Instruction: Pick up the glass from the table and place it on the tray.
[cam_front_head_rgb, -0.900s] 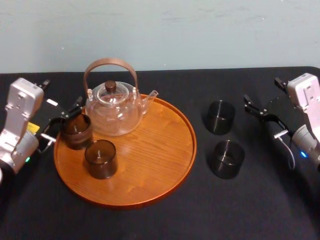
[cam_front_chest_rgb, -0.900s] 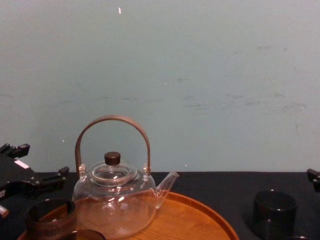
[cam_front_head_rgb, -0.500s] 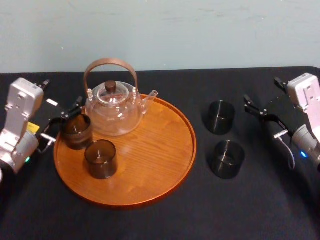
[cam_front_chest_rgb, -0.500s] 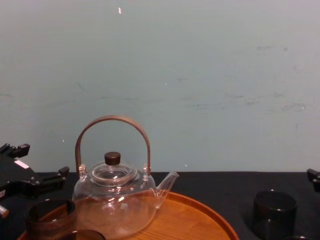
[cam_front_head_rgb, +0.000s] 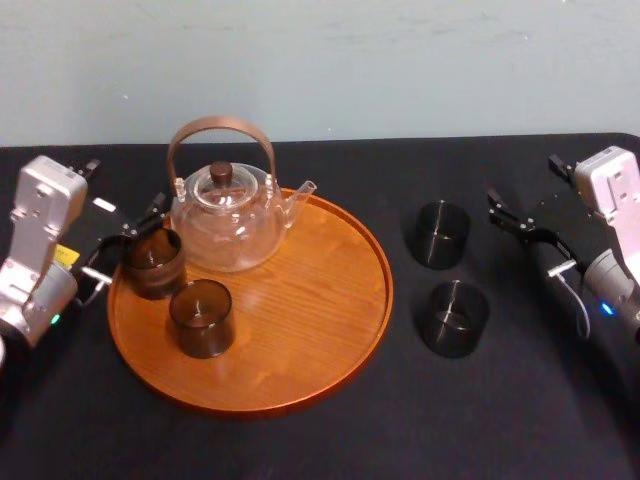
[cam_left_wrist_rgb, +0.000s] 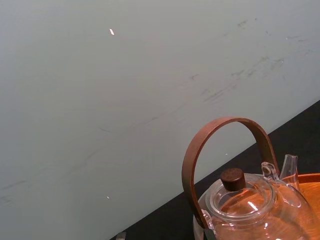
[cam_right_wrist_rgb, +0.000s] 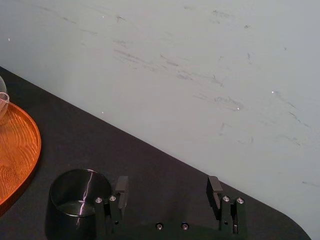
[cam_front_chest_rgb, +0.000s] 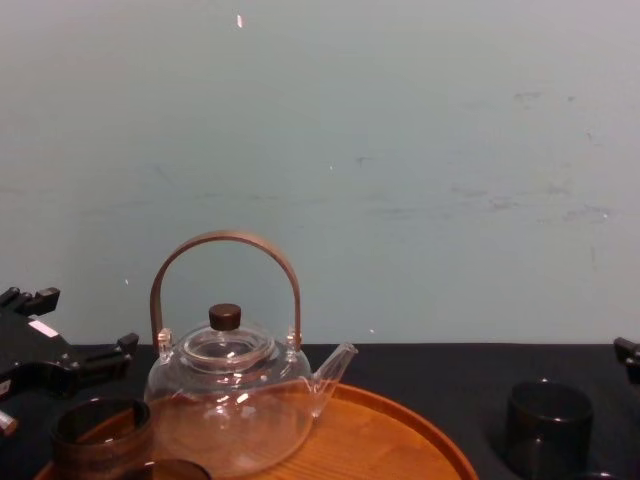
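Observation:
Two dark glasses stand on the black table right of the tray, a far one (cam_front_head_rgb: 441, 234) and a near one (cam_front_head_rgb: 455, 318). The round wooden tray (cam_front_head_rgb: 300, 300) carries a glass teapot (cam_front_head_rgb: 225, 225) and two more dark glasses, one at its left rim (cam_front_head_rgb: 152, 262) and one nearer the front (cam_front_head_rgb: 201, 318). My right gripper (cam_front_head_rgb: 522, 180) hovers open to the right of the far table glass. In the right wrist view that gripper (cam_right_wrist_rgb: 167, 187) has nothing between its fingers, and that glass (cam_right_wrist_rgb: 75, 200) sits just outside one finger. My left gripper (cam_front_head_rgb: 125, 240) is open beside the rim glass.
A pale wall (cam_front_chest_rgb: 400, 150) rises behind the table's back edge. Bare black cloth (cam_front_head_rgb: 450, 420) lies in front of the tray and the table glasses. The teapot's tall brown handle (cam_front_chest_rgb: 225, 245) arches over its lid.

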